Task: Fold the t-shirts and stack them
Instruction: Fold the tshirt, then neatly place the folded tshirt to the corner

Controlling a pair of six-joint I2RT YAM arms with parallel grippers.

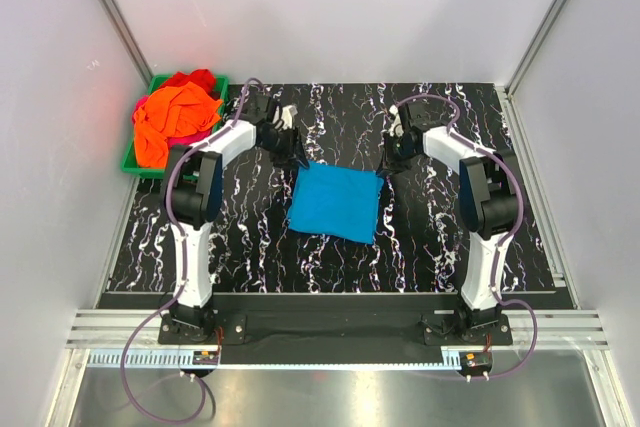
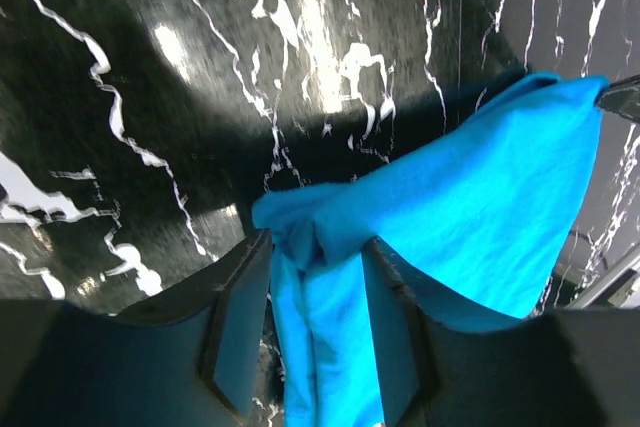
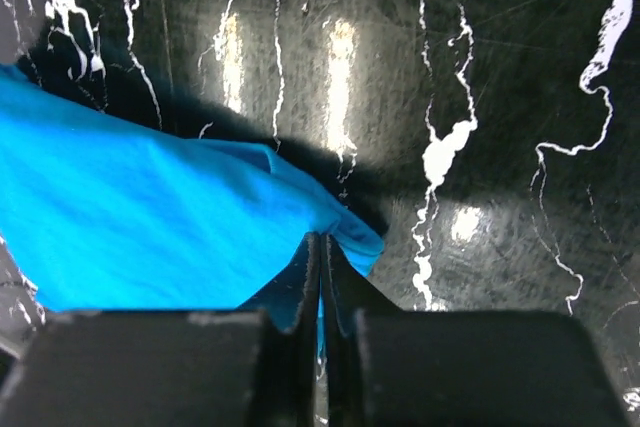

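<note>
The turquoise-blue t-shirt (image 1: 336, 202) lies folded into a rough square in the middle of the black marbled table. My left gripper (image 1: 297, 154) is at its far left corner. In the left wrist view the left gripper (image 2: 317, 242) stands open astride a bunched fold of the blue t-shirt (image 2: 470, 207), with a dark gap beside the left finger. My right gripper (image 1: 388, 165) is at the far right corner. In the right wrist view the right gripper (image 3: 322, 239) is shut on the corner of the blue t-shirt (image 3: 150, 217), which is lifted off the table.
A green bin (image 1: 128, 162) stands at the back left corner, holding a heap of orange t-shirts (image 1: 170, 117), a red one (image 1: 198, 78) and a magenta one (image 1: 195, 134). White walls enclose the table on three sides.
</note>
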